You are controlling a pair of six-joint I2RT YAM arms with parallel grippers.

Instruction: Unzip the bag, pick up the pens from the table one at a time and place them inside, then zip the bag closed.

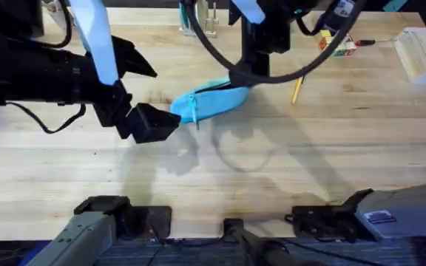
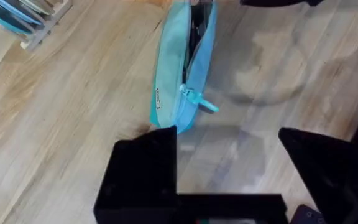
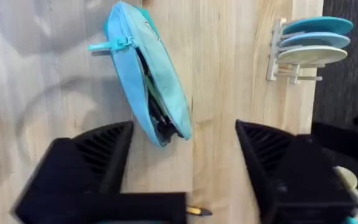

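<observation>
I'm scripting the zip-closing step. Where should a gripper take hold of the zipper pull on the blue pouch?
Grip the zipper pull by its flat tab, which sticks out sideways from the bag near the end facing the left gripper. That open gripper is closest, so it probably suits best: come in low from that end, fingers either side of the tab. The zipper looks open along most of its length.

Light plank worktop (image 1: 272, 185) with a few things on it

A blue bag (image 1: 211, 101) lies on it, half unzipped; a yellow pen (image 1: 297, 90) lies right of the bag; a white box (image 1: 422, 54) farther right.
</observation>
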